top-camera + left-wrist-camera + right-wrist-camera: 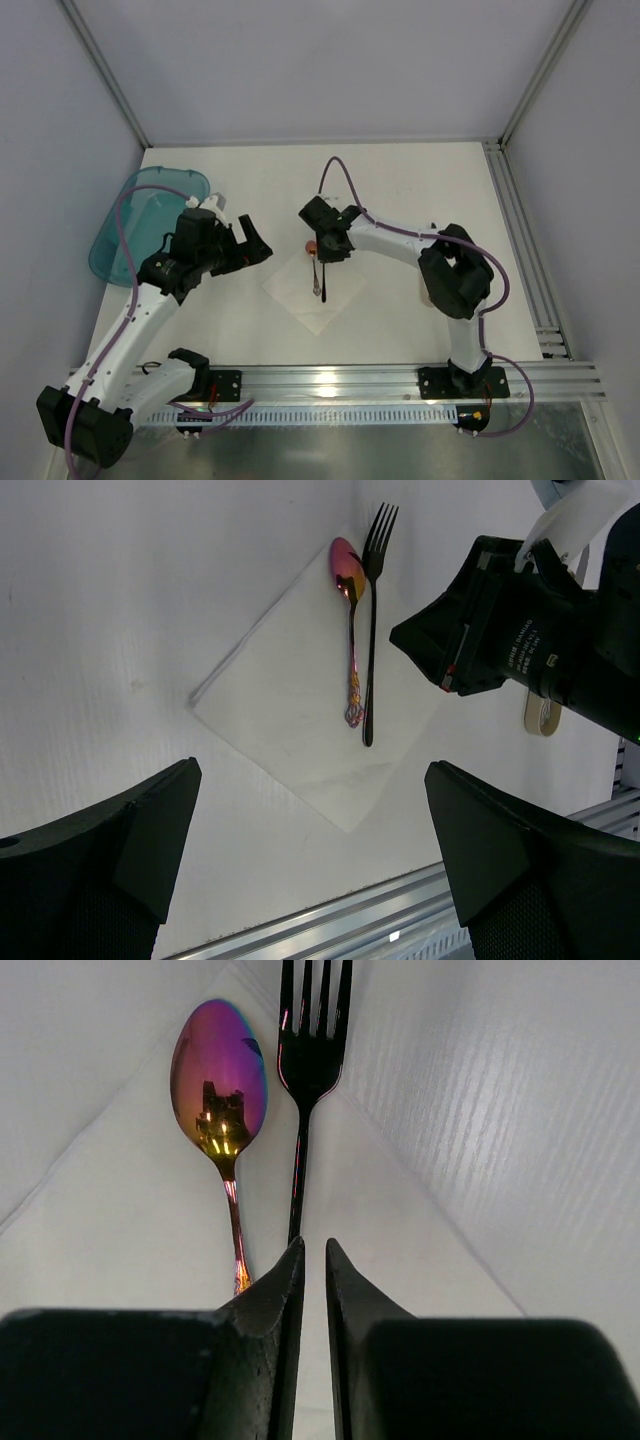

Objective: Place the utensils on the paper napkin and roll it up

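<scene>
The white paper napkin (318, 300) (290, 700) (110, 1230) lies as a diamond at the table's middle. Two utensils rest side by side on it: an iridescent pink spoon (311, 247) (347, 575) (220, 1080) and a dark fork (324, 282) (371, 630) (310, 1050). The fork's head reaches past the napkin's far edge. My right gripper (326, 252) (312, 1252) hovers low over the fork's handle, jaws a narrow crack apart with only napkin showing in the gap. My left gripper (252, 240) (310, 780) hangs wide open left of the napkin, holding nothing.
A translucent teal tub (130, 220) sits at the far left. A tan tape roll (540, 715) lies right of the napkin, partly behind the right arm (520, 630). An aluminium rail (350, 380) runs along the near edge.
</scene>
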### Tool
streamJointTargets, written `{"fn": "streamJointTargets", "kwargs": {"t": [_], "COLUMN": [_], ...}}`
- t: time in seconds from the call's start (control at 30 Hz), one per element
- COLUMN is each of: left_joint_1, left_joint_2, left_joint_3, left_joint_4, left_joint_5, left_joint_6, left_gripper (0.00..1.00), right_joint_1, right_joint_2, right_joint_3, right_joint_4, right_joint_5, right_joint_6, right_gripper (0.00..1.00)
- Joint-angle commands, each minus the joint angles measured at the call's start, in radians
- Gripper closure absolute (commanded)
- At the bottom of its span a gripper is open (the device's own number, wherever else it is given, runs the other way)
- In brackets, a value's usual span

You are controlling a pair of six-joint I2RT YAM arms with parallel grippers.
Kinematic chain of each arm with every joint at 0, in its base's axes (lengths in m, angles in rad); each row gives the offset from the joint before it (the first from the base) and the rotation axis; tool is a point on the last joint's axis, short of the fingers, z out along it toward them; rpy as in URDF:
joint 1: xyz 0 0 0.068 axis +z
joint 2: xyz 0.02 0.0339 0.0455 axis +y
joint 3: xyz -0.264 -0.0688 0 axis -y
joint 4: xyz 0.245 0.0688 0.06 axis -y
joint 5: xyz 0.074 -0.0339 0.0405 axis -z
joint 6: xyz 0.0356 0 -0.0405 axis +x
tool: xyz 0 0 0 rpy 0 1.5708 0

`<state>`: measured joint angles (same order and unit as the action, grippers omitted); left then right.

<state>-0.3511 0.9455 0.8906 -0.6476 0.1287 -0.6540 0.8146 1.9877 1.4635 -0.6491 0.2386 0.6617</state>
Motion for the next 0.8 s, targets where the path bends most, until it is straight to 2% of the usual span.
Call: {"fn": "streamJointTargets", "kwargs": {"t": [0.0, 0.17, 0.33, 0.43, 0.53, 0.77], "left_joint_1": [0.006, 0.008, 0.008, 0.006, 0.006, 0.006], "left_joint_2": [0.007, 0.015, -0.001, -0.002, 0.004, 0.01], "left_joint_3": [0.016, 0.016, -0.013, -0.024, -0.025, -0.021], "left_joint_4": [0.02, 0.031, 0.095, 0.104, 0.109, 0.115], "left_joint_5": [0.018, 0.07, 0.146, 0.149, 0.155, 0.178], "left_joint_6": [0.002, 0.019, 0.005, -0.004, -0.012, -0.019], "left_gripper": [0.0, 0.0, 0.0, 0.0, 0.0, 0.0], "right_joint_1": [-0.037, -0.161, -0.388, -0.504, -0.58, -0.64], "right_joint_2": [-0.11, -0.257, -0.4, -0.454, -0.472, -0.465], "right_joint_3": [0.023, -0.09, -0.27, -0.348, -0.39, -0.457], "right_joint_4": [-0.032, -0.024, 0.031, 0.013, -0.012, 0.012], "right_joint_5": [0.03, 0.001, -0.054, -0.032, 0.001, 0.004], "right_joint_6": [-0.057, -0.175, -0.252, -0.293, -0.31, -0.326], "right_gripper": [0.85, 0.83, 0.81, 0.8, 0.8, 0.78]}}
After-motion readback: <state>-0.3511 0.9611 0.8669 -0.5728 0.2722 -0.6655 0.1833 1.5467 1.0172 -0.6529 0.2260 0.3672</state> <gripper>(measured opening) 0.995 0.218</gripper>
